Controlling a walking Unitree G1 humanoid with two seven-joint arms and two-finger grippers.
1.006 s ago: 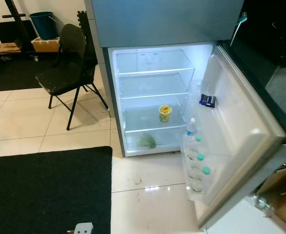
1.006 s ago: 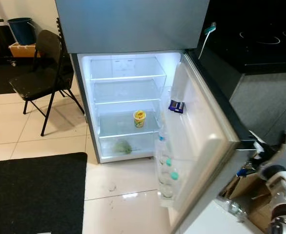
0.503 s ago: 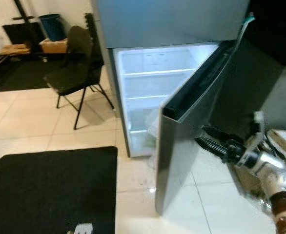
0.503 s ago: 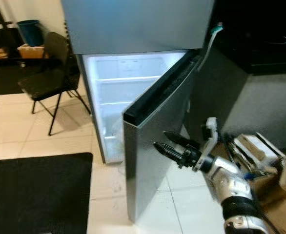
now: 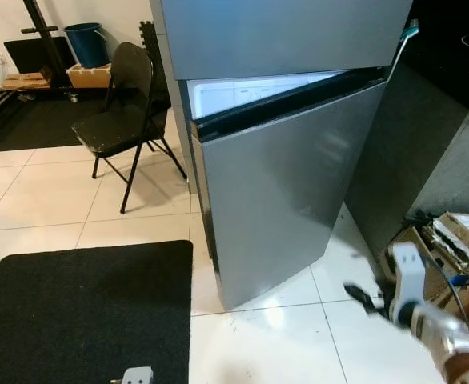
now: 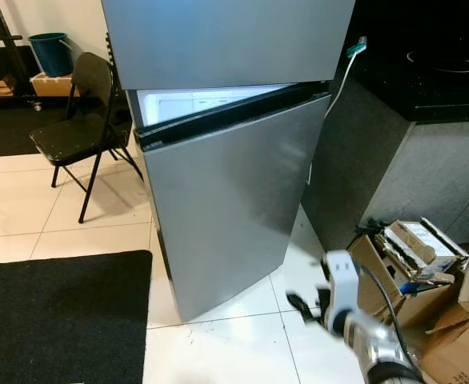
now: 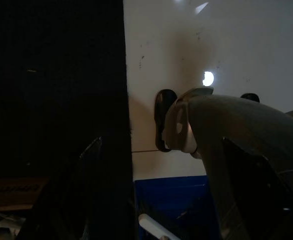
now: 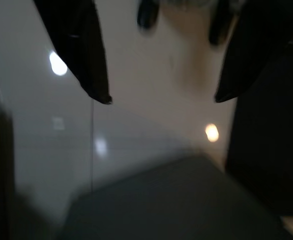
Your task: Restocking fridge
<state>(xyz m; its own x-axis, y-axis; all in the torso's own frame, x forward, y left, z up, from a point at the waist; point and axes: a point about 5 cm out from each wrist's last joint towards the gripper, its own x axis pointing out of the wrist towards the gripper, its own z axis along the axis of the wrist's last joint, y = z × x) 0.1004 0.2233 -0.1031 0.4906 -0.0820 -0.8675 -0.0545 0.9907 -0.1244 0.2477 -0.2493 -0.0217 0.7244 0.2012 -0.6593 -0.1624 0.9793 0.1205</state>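
The silver fridge stands ahead, with its upper door point(image 5: 282, 32) closed. Its lower door point(image 5: 282, 184) is swung almost closed. Only a thin lit strip of the inside point(image 5: 242, 92) shows above the door's black top edge, and the contents are hidden. My right gripper point(image 5: 362, 296) is low over the white tiles, right of the door and apart from it, blurred. In the right wrist view the right gripper point(image 8: 161, 100) is open and holds nothing. The left gripper point(image 7: 161, 141) hangs open over the floor and the mat edge in the dark left wrist view.
A black folding chair point(image 5: 118, 120) stands left of the fridge, and a black mat point(image 5: 82, 312) lies at the front left. Open cardboard boxes point(image 6: 414, 256) sit on the floor at the right, below a dark counter point(image 6: 434, 72). A blue bucket point(image 5: 86, 40) is at the far back left.
The lower fridge door has swung from wide open to nearly closed. My right gripper was at the door's outer face half a second ago and has dropped low, away from it.
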